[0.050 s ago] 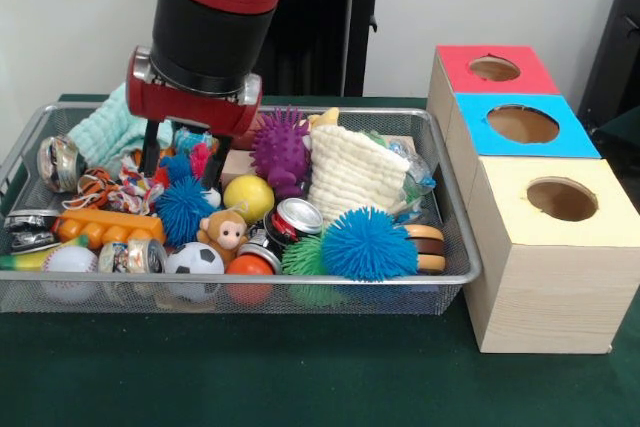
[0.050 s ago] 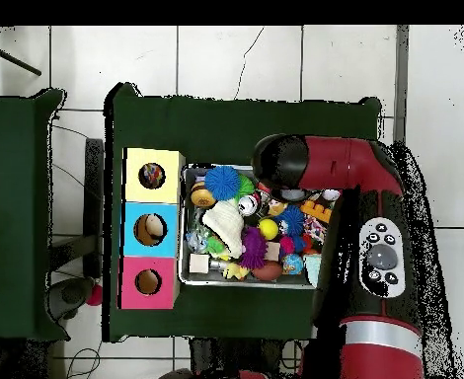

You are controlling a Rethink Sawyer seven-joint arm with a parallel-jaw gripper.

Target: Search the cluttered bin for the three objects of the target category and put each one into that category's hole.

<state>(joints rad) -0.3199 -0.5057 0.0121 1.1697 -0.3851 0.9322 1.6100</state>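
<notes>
Reaching down into the wire bin [image 1: 455, 247] at about ten o'clock, the gripper [image 1: 180, 162] has its two black fingers spread around a small blue spiky ball [image 1: 180, 166]; they do not grip it. Closing there could snag the knotted rope toy [image 1: 118, 187] at nine o'clock or nudge the larger blue spiky ball [image 1: 184, 210] at six.

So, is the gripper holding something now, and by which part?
No. The gripper reaches down among the toys in the bin, near a blue spiky ball, and no hold shows.
</notes>
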